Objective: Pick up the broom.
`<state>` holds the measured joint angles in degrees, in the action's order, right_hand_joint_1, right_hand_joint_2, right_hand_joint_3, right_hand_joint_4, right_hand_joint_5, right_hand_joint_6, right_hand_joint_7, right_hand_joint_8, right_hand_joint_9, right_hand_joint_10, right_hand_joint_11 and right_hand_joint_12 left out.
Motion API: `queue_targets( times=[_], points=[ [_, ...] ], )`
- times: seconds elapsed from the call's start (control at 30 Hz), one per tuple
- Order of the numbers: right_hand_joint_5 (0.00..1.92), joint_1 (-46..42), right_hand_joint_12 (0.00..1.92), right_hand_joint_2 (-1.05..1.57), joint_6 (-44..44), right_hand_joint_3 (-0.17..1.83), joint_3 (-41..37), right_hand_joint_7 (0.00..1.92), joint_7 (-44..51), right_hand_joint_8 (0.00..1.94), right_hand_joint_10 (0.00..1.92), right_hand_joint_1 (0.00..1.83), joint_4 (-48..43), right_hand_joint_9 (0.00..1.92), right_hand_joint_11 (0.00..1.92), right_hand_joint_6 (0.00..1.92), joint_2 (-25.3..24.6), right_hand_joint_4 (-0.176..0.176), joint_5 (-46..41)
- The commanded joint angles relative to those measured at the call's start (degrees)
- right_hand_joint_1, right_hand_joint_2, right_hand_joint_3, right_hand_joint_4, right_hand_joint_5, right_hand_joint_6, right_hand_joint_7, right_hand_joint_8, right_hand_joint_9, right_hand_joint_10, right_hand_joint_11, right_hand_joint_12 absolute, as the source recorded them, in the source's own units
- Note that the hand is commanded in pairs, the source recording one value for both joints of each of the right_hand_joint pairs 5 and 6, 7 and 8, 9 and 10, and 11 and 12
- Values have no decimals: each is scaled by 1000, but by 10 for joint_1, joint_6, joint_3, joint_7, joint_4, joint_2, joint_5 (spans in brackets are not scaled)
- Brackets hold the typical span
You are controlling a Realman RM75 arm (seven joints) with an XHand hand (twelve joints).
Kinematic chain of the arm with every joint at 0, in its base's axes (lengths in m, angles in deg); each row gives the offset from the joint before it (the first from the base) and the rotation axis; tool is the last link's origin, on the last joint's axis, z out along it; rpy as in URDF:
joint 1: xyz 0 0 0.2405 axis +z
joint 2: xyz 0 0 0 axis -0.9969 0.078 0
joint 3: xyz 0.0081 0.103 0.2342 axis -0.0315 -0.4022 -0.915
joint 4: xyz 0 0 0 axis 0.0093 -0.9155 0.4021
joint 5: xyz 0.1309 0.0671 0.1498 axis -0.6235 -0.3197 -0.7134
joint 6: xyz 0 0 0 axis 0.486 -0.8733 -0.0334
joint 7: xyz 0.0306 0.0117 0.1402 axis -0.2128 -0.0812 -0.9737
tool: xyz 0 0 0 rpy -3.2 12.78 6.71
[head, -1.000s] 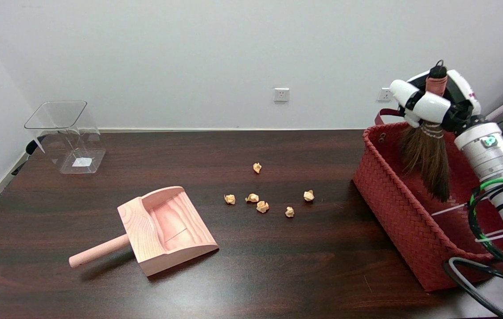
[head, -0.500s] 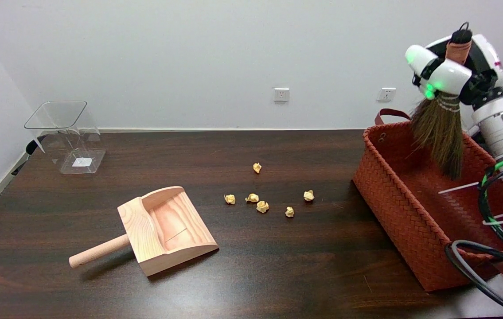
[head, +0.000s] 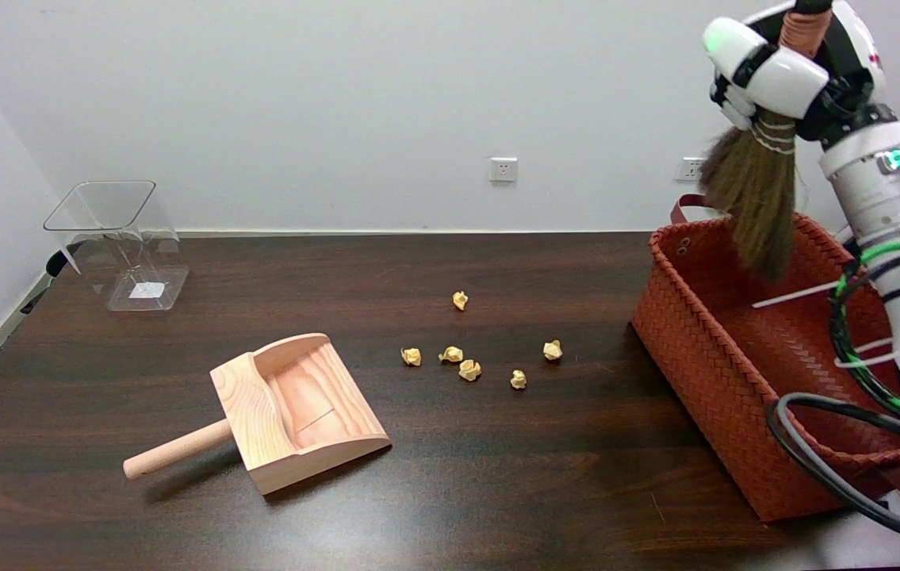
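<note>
Broom [head: 755, 198] held aloft at the picture's 1 o'clock, handle uppermost, bristles hanging over the far end of the red woven basket [head: 723, 381]. Right hand [head: 787, 67] wrapped tight around the handle, fingers closed on it. Bristle tips sit above the basket's rim, near its far wall. Basket occupies the surface's [head: 497, 492] 3 o'clock edge. Open dark wood lies toward 9 o'clock of the basket. Six crumpled paper scraps [head: 469, 369] at centre. Wooden dustpan [head: 291, 412] at 7 o'clock, handle pointing left. Clear plastic bin [head: 118, 242] at 10 o'clock, near the far left corner.
</note>
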<state>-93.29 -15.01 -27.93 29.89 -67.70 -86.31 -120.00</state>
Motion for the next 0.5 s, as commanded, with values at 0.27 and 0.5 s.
queue_targets(
  times=[0.27, 0.5],
  points=[
    [1920, 167, 1920, 1571, -113, 803, 213, 1920, 20, 1920, 1920, 881, -40, 1920, 1920, 1920, -9, 0, -11],
    [1920, 170, 1920, 1571, -126, 824, 245, 1920, 51, 1920, 1920, 875, -18, 1920, 1920, 1920, -43, 0, 6]
  ],
)
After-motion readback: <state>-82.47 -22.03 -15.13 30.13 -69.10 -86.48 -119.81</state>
